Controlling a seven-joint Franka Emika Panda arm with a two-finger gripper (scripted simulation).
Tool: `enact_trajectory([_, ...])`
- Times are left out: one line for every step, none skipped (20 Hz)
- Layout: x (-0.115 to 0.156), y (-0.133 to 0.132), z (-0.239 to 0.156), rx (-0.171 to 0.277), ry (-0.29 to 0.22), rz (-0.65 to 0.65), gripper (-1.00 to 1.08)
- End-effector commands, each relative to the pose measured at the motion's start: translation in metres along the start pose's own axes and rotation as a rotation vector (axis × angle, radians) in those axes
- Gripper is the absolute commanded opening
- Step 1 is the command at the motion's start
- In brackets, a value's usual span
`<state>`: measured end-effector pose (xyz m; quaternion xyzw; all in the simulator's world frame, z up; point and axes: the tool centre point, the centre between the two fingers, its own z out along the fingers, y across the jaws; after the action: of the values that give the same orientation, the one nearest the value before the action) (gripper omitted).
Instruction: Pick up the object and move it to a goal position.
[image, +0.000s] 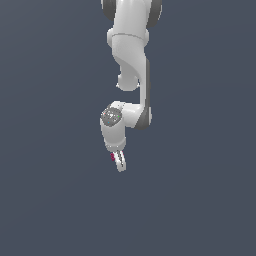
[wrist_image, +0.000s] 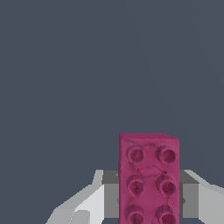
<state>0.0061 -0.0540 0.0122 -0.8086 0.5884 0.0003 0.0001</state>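
The object (wrist_image: 148, 179) is a magenta-pink studded block, filling the space between my gripper's fingers in the wrist view, its studded face toward the camera. My gripper (wrist_image: 148, 201) is shut on it, with one grey pad (wrist_image: 110, 197) pressed against one side and the other against the opposite side. In the exterior view the white arm hangs down from above, and its gripper (image: 118, 162) holds the object (image: 113, 156), which shows only as a thin pink sliver beside the fingers. No goal marker shows in either view.
A plain dark grey-blue surface (image: 200, 200) fills the background of both views. Nothing else stands on it.
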Motion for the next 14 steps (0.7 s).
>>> enact_trajectory([0.0, 0.0, 0.0, 0.0, 0.0, 0.0, -1.0])
enact_trajectory([0.0, 0.0, 0.0, 0.0, 0.0, 0.0, -1.0])
enact_trajectory([0.0, 0.0, 0.0, 0.0, 0.0, 0.0, -1.0])
enact_trajectory([0.0, 0.0, 0.0, 0.0, 0.0, 0.0, -1.0])
enact_trajectory([0.0, 0.0, 0.0, 0.0, 0.0, 0.0, -1.0])
enact_trajectory([0.0, 0.0, 0.0, 0.0, 0.0, 0.0, -1.0])
enact_trajectory([0.0, 0.0, 0.0, 0.0, 0.0, 0.0, -1.0])
enact_trajectory([0.0, 0.0, -0.001, 0.0, 0.0, 0.0, -1.0])
enact_trajectory([-0.001, 0.0, -0.002, 0.0, 0.0, 0.0, -1.0])
enact_trajectory([-0.001, 0.0, -0.004, 0.0, 0.0, 0.0, -1.0])
enact_trajectory([-0.002, 0.0, -0.007, 0.0, 0.0, 0.0, -1.0])
enact_trajectory([-0.003, 0.0, -0.01, 0.0, 0.0, 0.0, -1.0])
enact_trajectory([-0.005, -0.001, -0.014, 0.0, 0.0, 0.0, -1.0])
enact_trajectory([-0.006, -0.001, -0.018, 0.0, 0.0, 0.0, -1.0])
